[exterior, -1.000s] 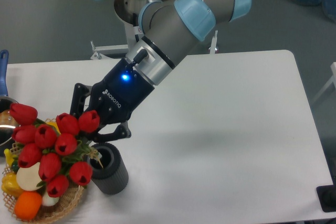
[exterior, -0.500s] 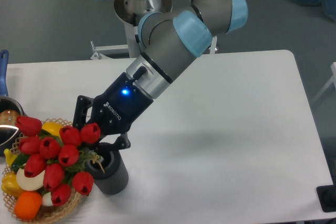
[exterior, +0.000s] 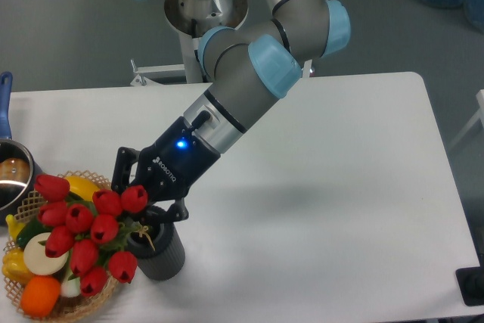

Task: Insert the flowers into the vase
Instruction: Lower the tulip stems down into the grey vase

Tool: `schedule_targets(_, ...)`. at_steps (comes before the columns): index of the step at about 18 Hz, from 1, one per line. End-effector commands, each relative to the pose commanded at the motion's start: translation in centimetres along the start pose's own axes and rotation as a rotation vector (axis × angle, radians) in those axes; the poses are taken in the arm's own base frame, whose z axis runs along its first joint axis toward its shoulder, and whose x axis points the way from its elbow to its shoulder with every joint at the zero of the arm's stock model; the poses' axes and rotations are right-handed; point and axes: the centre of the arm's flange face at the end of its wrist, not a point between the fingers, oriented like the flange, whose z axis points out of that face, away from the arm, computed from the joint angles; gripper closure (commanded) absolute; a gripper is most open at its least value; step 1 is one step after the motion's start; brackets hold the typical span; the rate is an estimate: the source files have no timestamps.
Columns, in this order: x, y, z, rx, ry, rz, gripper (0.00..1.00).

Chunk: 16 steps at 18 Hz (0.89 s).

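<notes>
Nine or so red tulip heads make up the flowers (exterior: 87,231), bunched on green stems and leaves that run toward my gripper (exterior: 144,206). My gripper comes in from upper right on a steep tilt, black body with a blue indicator light lit on its housing, fingers pointing down-left. One finger shows beside the topmost tulip heads on the left, another shows just above the vase rim on the right; the stems pass between them, so I read the fingers as pinched on the flowers, though the blooms cover the contact itself. The bunch lies tilted, heads fanned out to the lower left and overhanging the wicker basket (exterior: 94,293), stem end at the mouth of the vase (exterior: 159,251). A small tan tie hangs from the stems right at the vase mouth. I cannot tell whether the stem tips are inside the mouth or only above it. The vase is a short dark grey ribbed cylinder, upright on the white desk (exterior: 325,187), just beside the basket's right edge. Basket holds assorted produce: an orange piece at lower left, yellow pieces, a pale round one. A metal pot (exterior: 11,179) with a blue handle sits at the left edge of the view, behind the basket.
</notes>
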Motion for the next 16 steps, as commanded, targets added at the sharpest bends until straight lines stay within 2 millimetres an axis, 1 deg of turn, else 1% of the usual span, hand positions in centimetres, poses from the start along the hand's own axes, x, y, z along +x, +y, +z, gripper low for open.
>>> schedule_targets(4,0.4,0.8,1.4,-0.010,0.023,-0.010,0.94)
schedule_targets(5,0.4,0.7,1.5,-0.010,0.024,-0.009,0.92)
schedule_targets(8,0.7,1.6,1.8,-0.016,0.031,-0.016,0.89)
schedule_targets(9,0.8,2.0,1.9,-0.018,0.036,-0.010,0.86)
schedule_targets(10,1.0,2.3,2.0,-0.020,0.040,0.001,0.82)
schedule_targets(11,1.2,2.7,2.2,-0.023,0.043,0.004,0.81)
schedule_targets(13,1.4,3.2,2.3,-0.027,0.048,0.002,0.80)
schedule_targets(16,1.5,3.7,2.4,-0.030,0.052,0.005,0.76)
